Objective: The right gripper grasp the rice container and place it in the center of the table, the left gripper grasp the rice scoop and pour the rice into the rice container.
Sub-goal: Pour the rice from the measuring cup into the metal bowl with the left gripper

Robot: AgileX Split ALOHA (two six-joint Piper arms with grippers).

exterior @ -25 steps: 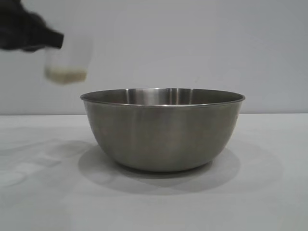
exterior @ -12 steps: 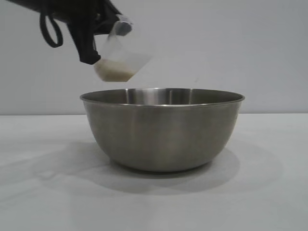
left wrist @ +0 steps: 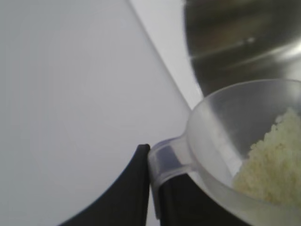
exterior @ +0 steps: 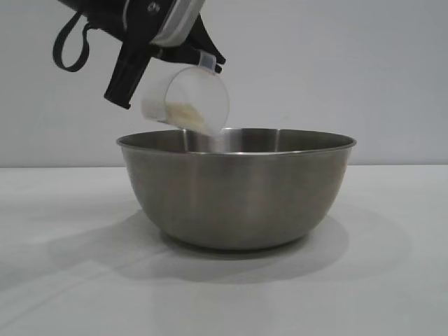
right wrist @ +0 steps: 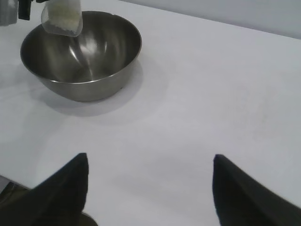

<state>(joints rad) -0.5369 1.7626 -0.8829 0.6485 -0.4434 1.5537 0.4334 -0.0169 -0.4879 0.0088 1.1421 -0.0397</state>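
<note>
- One second back the rice scoop (exterior: 186, 98) hung upright, left of the rice container (exterior: 236, 187); now the left gripper (exterior: 162, 42), clamped on its handle, has tipped it over the rim.
- Rice (exterior: 183, 112) slides toward the lip: pouring has begun.
- The right gripper (right wrist: 148, 188) waits well apart, fingers spread, empty.
- Plain white bench (exterior: 392, 280), bare pale wall behind.

text: none readable | labels: none | brands: none | numbers: none
</note>
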